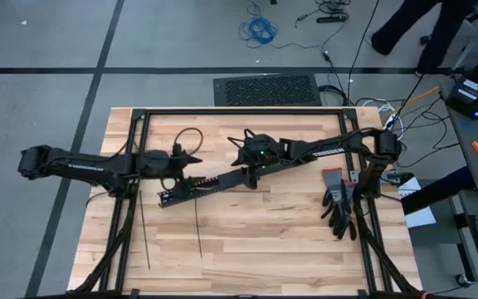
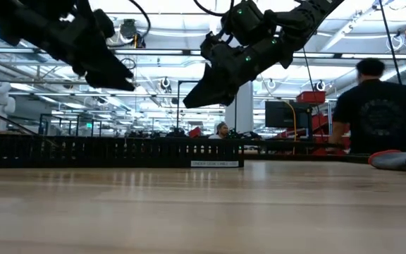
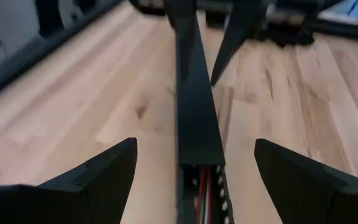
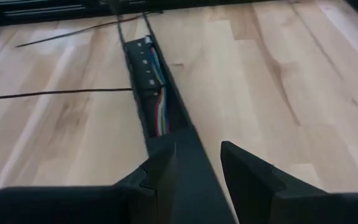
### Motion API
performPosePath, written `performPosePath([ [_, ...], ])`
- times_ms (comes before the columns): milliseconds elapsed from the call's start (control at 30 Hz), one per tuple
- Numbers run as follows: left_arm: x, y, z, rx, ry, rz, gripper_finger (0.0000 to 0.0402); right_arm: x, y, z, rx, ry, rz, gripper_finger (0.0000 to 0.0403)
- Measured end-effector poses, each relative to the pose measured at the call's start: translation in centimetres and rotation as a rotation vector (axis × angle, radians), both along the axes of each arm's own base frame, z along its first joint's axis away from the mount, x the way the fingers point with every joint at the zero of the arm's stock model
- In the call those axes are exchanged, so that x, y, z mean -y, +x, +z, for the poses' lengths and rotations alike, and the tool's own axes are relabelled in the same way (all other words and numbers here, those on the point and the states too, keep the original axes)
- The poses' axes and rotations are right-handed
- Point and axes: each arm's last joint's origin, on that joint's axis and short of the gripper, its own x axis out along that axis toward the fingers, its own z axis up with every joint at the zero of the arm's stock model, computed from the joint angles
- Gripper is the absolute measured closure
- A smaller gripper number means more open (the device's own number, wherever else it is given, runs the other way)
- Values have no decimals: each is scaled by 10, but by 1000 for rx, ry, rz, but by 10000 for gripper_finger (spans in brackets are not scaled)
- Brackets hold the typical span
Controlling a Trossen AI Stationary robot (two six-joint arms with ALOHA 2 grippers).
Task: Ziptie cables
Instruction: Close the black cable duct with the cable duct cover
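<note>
A long black slotted duct [image 1: 210,184] lies slantwise on the wooden table. The cables [image 4: 160,115], thin red, white and grey wires, lie inside its uncovered stretch and also show as the cables [image 3: 205,193] in the left wrist view. A flat black bar [image 4: 179,149] covers the rest of the duct. My left gripper [image 3: 196,142] hovers open above the duct's left part, one finger to each side of the bar. My right gripper [image 4: 197,146] hangs above the covered part with its fingers apart; in the low view my right gripper [image 2: 189,100] is clear of the duct. Two zipties [image 1: 144,232] [image 1: 199,237] lie flat nearer the front.
Black gloves [image 1: 338,208] lie on the table at the right. A black frame [image 1: 222,110] runs around the tabletop. Bare wood lies in front of the duct. A person [image 2: 376,106] stands beyond the table at the right.
</note>
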Motion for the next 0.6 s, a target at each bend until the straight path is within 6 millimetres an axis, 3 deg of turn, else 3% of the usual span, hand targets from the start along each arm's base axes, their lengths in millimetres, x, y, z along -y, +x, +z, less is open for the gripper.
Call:
performPosePath([
  [200, 8, 17, -12, -17, -28, -43, 79, 0, 4, -17, -45, 6, 16, 290],
  [600, 18, 42, -62, -218, 12, -119, 79, -3, 13, -33, -15, 4, 79, 321],
])
